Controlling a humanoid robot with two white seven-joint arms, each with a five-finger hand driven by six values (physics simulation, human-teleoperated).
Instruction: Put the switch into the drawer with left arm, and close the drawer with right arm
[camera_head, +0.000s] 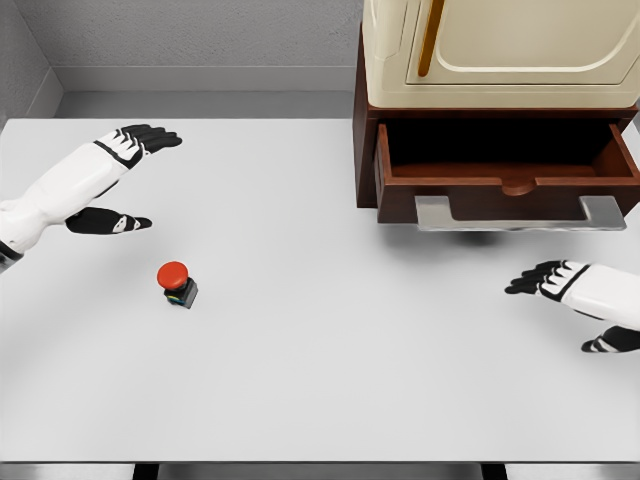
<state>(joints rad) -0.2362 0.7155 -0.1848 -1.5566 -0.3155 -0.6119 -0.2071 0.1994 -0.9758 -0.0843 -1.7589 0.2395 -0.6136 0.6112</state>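
The switch (177, 283) sat on the white table (320, 400) at about nine o'clock from the table's middle, standing upright on its small dark body with the round red button on top. It looked small and rigid — probably light, hard plastic, and not something that would deform under the fingers. The domed red cap seemed the worse place to grip, since it could slide out or depress; the squarer dark base below it offered flat sides, so a pinch across that base, thumb against one face and fingers against the opposite, seemed the safer hold. The left hand (120, 175) hovered at about eleven o'clock from the switch, near it but apart, fingers spread and thumb hanging free, holding nothing. The right hand (575, 300) rested at three o'clock on the table, likewise relaxed and empty, below the drawer (505, 160). That drawer stood pulled open at about two o'clock, its dark wooden cavity showing nothing inside and its grey handle (515, 213) facing the robot — well apart from the switch, so the carry would cross most of the table.
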